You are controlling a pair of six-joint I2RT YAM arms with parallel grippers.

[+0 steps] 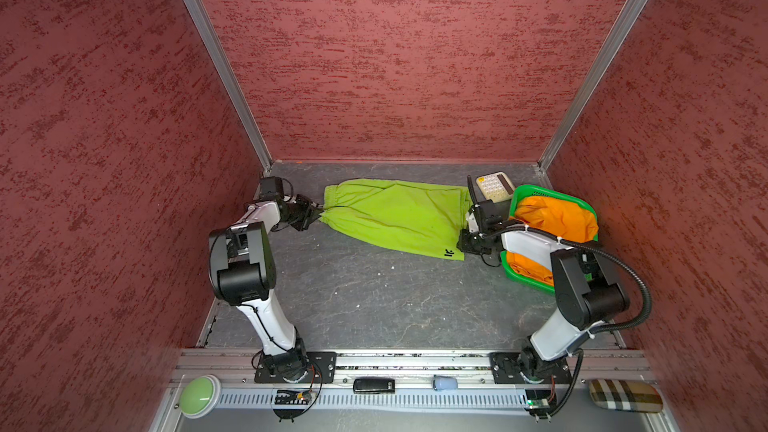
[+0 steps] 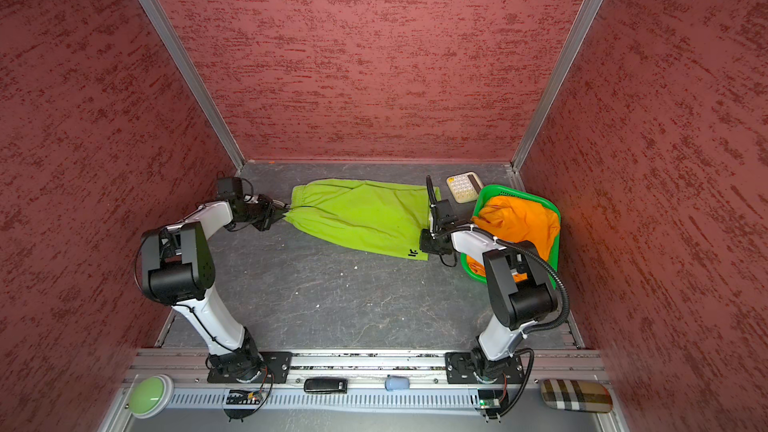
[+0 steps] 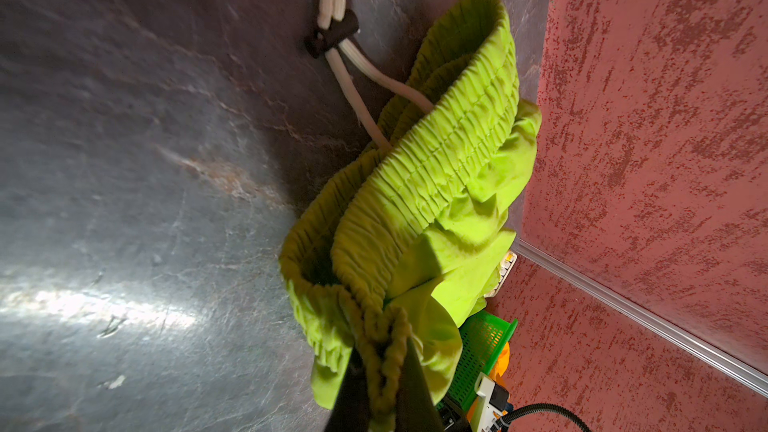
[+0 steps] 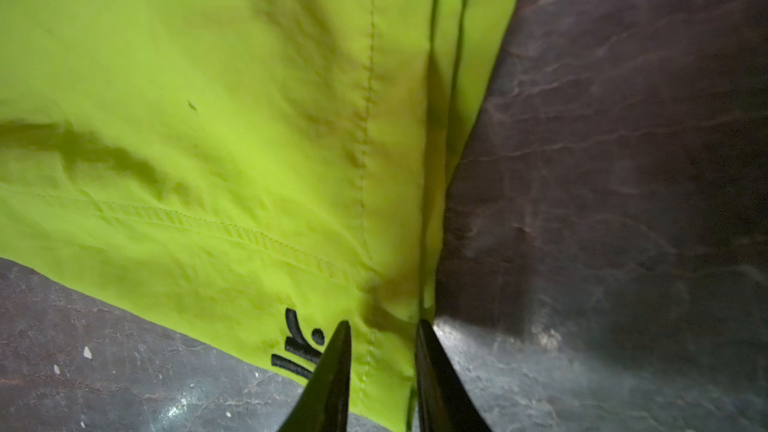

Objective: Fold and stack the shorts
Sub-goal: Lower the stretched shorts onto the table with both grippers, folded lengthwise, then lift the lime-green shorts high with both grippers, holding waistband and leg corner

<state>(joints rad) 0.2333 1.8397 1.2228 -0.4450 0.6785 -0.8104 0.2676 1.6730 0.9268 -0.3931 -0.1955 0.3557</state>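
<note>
Two pairs of shorts are in sight. Bright orange shorts (image 1: pixel 557 218) (image 2: pixel 519 222) of soft cloth lie heaped inside the green perforated plastic basket (image 1: pixel 540 191) (image 2: pixel 498 189), bulging above its rim.

Spread out just beside the basket are the lime green shorts (image 1: pixel 395 214) (image 2: pixel 357 218) of thin fabric. They lie flat on the dark grey stone-patterned table (image 1: pixel 374 305), folded lengthwise. The leg hems are at the end nearest the basket and the gathered elastic waistband at the end farthest from it.

At that far end, well apart from the basket, the left gripper (image 1: pixel 316 214) (image 2: pixel 282 214) (image 3: pixel 382 380) has its fingers pressed together on a bunched bit of the waistband. Its wrist view shows the shorts' white drawstring (image 3: pixel 332 56), with a black toggle, trailing on the table.

Between the basket and the hem end sits the right gripper (image 1: pixel 463 243) (image 2: pixel 426 243) (image 4: pixel 382 351). Its dark pointed fingers stand a little apart, astride the hem corner next to a small black logo (image 4: pixel 301 347). Stitched cloth shows between them, but I cannot tell whether they grip it.

Just beside the basket's back corner, toward the rear wall, lies a cream-coloured flat calculator (image 1: pixel 494 185) (image 2: pixel 463 187).
</note>
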